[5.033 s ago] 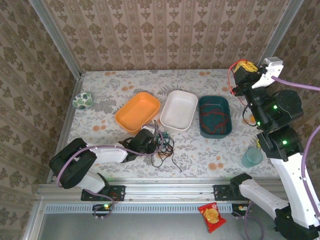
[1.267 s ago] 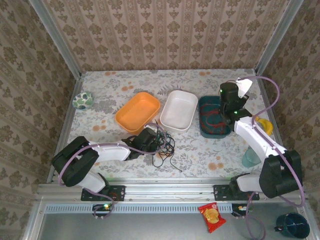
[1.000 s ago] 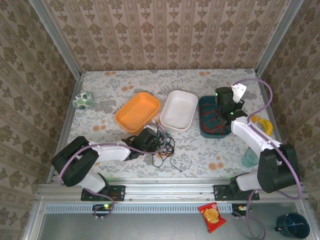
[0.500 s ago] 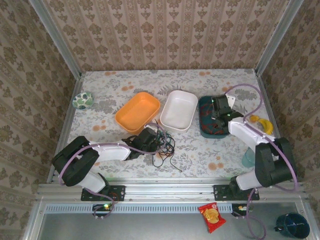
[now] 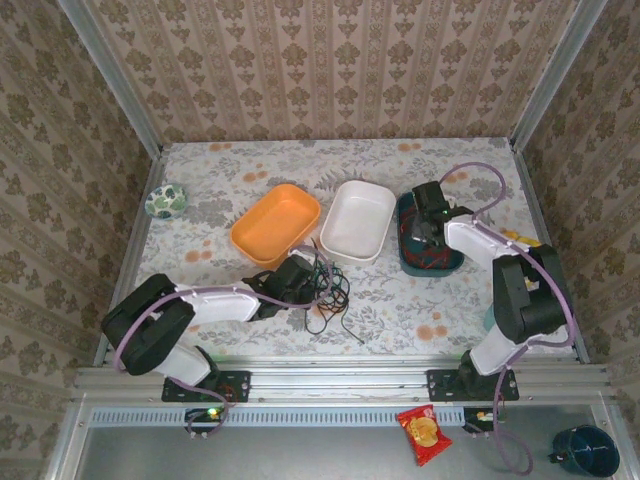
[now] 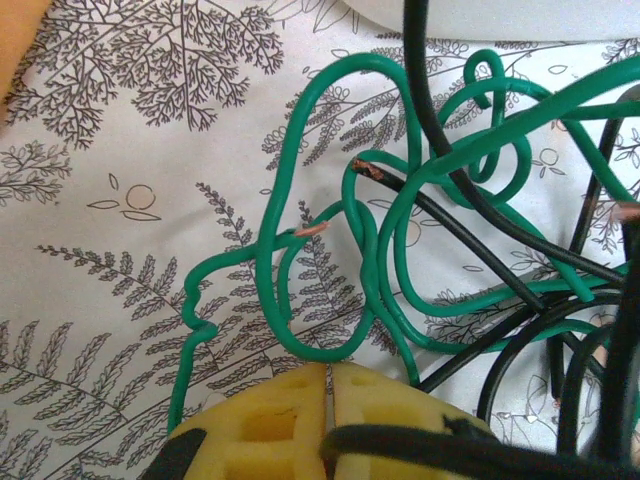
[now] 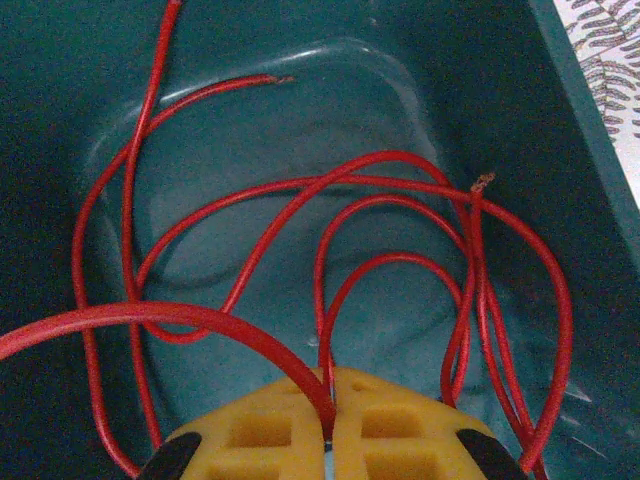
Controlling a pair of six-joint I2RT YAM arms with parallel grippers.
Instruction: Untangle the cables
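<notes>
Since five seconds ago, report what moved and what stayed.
The right gripper swung down from high on the right into the teal tray, a red cable pinched in it. The left gripper stayed at the green and black tangle; orange tray and white tray unmoved.

**Obscured and cropped: cable runs at both grippers**
Left wrist view: the green cable (image 6: 264,260) and black cable (image 6: 411,40) leave by the picture's top and right edges. A green loop's low point shows just above the left gripper (image 6: 326,400), whose pads are cropped below. Right wrist view: the red cables (image 7: 140,313) exit top and left. One enters the seam of the right gripper (image 7: 328,412), and its remainder is hidden.
</notes>
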